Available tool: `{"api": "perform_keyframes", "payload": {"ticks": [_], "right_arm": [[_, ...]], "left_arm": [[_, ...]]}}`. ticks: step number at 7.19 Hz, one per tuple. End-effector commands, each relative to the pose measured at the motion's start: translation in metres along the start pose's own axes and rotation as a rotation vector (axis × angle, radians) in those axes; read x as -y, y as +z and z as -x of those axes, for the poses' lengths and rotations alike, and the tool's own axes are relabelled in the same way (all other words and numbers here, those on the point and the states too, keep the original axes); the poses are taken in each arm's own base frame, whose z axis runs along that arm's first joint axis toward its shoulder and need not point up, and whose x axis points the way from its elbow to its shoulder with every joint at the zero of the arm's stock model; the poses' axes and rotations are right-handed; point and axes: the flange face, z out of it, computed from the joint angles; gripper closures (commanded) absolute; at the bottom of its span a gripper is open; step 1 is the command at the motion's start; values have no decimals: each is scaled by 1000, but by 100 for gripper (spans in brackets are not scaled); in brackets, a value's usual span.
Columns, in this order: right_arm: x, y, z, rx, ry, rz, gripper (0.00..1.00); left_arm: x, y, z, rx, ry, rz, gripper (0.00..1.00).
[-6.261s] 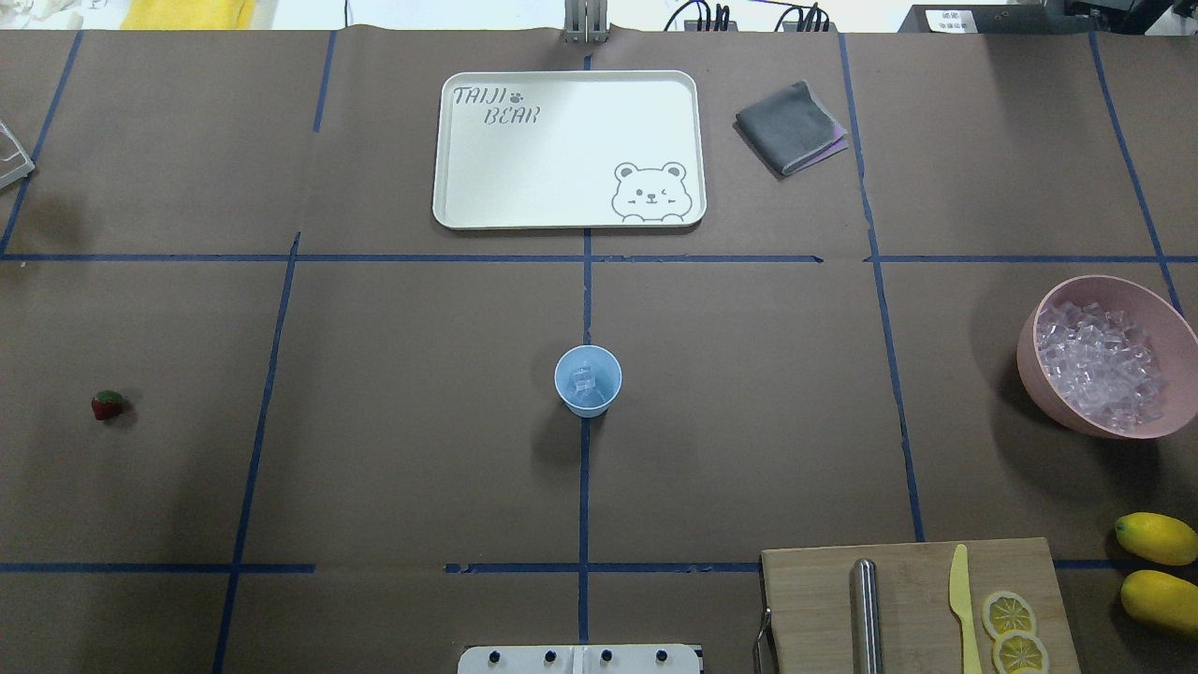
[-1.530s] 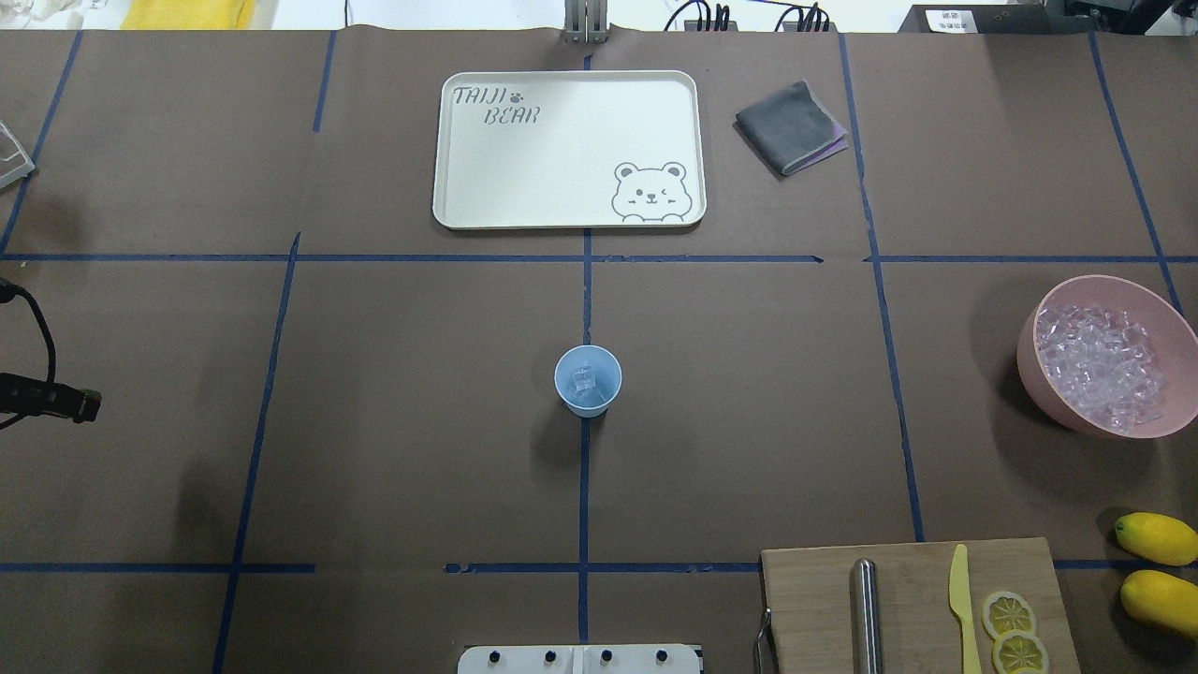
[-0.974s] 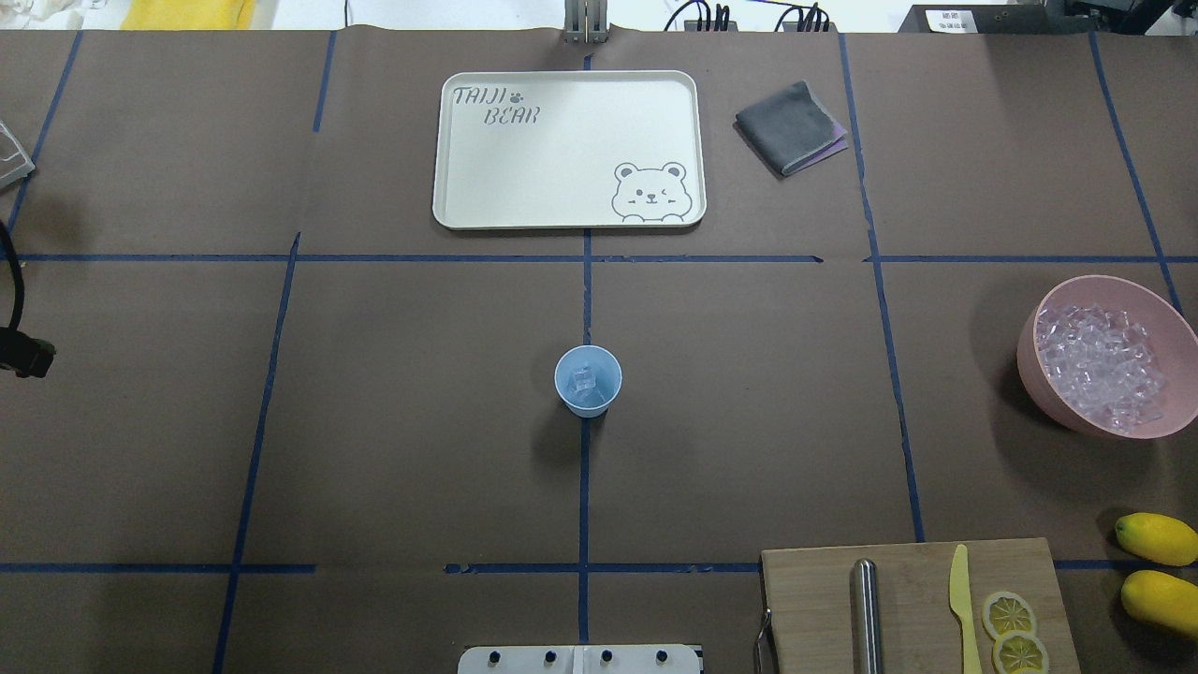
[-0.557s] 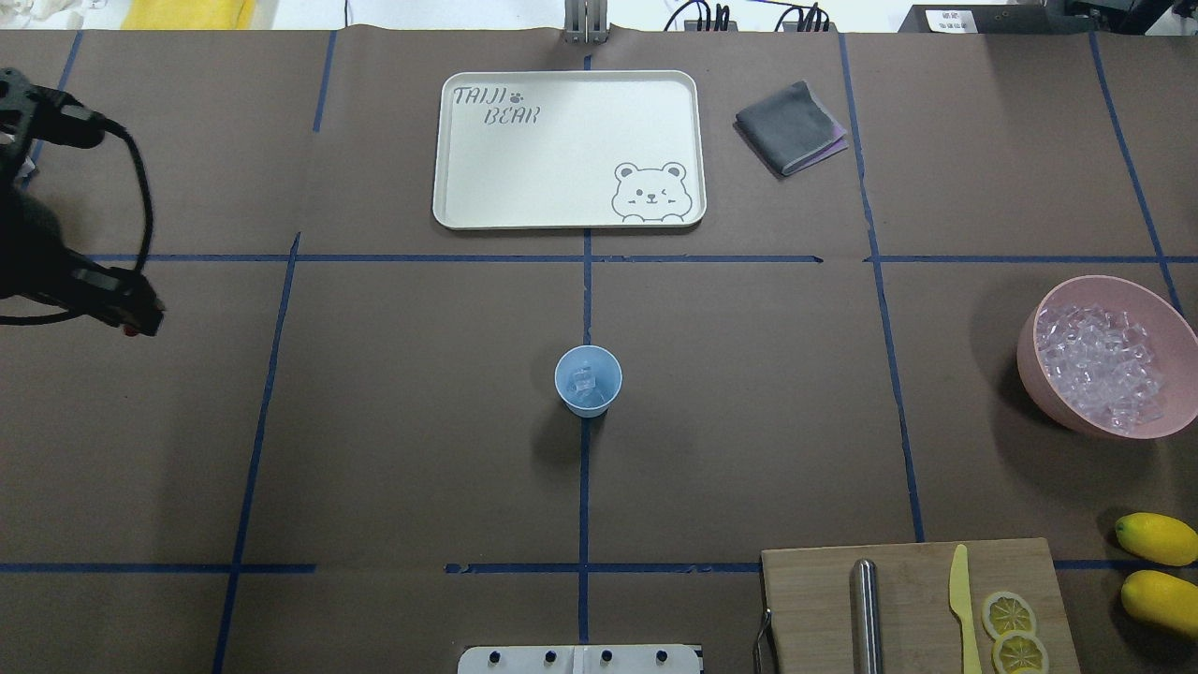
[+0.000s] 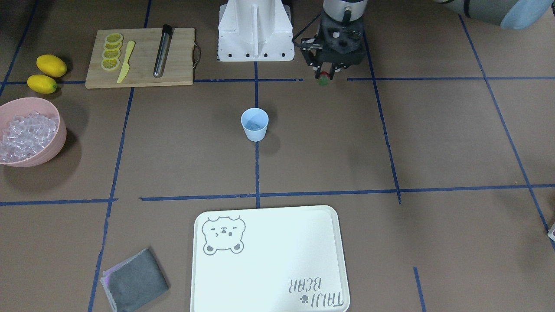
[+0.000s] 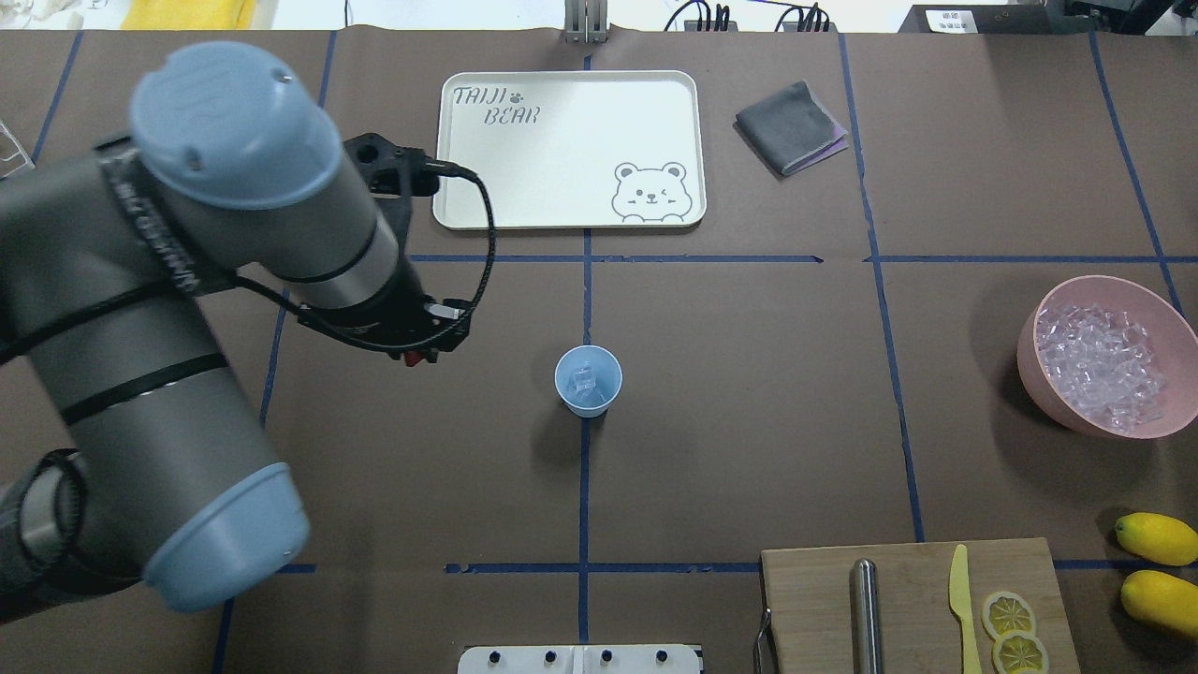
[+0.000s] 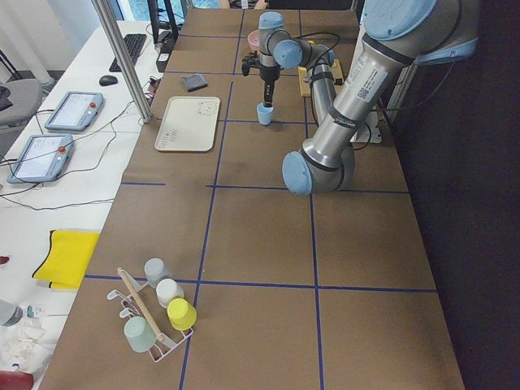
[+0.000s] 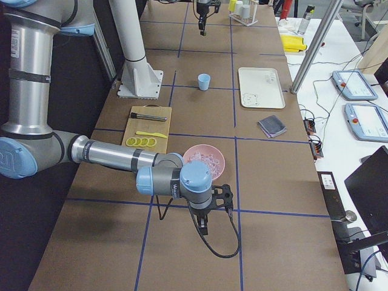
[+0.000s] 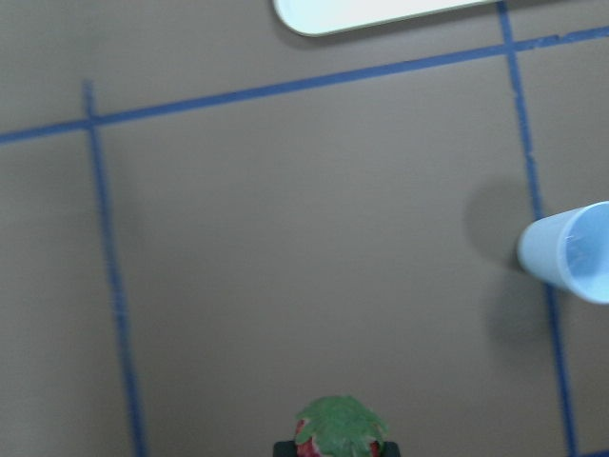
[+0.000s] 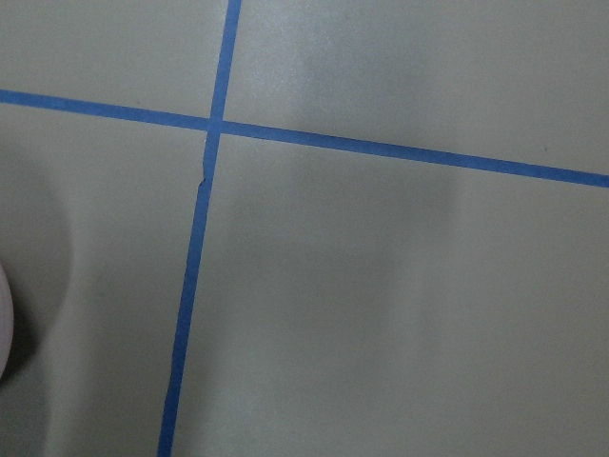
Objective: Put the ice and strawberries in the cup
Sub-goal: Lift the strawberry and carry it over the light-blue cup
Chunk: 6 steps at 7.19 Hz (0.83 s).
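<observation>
The pale blue cup [image 6: 588, 384] stands mid-table with a few pieces of ice [image 6: 584, 378] in its bottom. More ice [image 6: 1103, 363] fills the pink bowl [image 6: 1170, 318] at the right. My left gripper [image 6: 416, 356] hangs above the table left of the cup, shut on the strawberry [image 9: 340, 427], whose green top and red flesh show between the fingers. From the front the strawberry [image 5: 323, 81] sits at the left gripper [image 5: 323, 77] tips, behind and to the side of the cup [image 5: 255, 125]. My right gripper [image 8: 203, 227] hovers low near the bowl [image 8: 204, 159]; I cannot tell its state.
A white bear tray [image 6: 449, 187] and a grey cloth [image 6: 791, 126] lie at the far side. A cutting board [image 6: 814, 599] with a metal rod, yellow knife and lemon slices is near the base. Two lemons [image 6: 1156, 538] lie at the right edge.
The strawberry has left its spot on the table at the far left. My left arm has swept in from the left edge, carrying it rightward toward the cup.
</observation>
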Motion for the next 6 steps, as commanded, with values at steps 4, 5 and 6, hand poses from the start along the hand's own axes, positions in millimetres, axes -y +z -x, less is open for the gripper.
{"api": "perform_keyframes", "payload": {"ticks": [4, 5, 6], "right_arm": [[1, -2, 1, -1, 1, -3, 0], [1, -2, 1, -1, 1, -3, 0], [1, -2, 1, -1, 1, -3, 0]], "left_arm": [[29, 71, -127, 19, -202, -44, 86], [28, 85, -137, 18, -189, -36, 84], [23, 97, -141, -2, -174, -32, 83]]}}
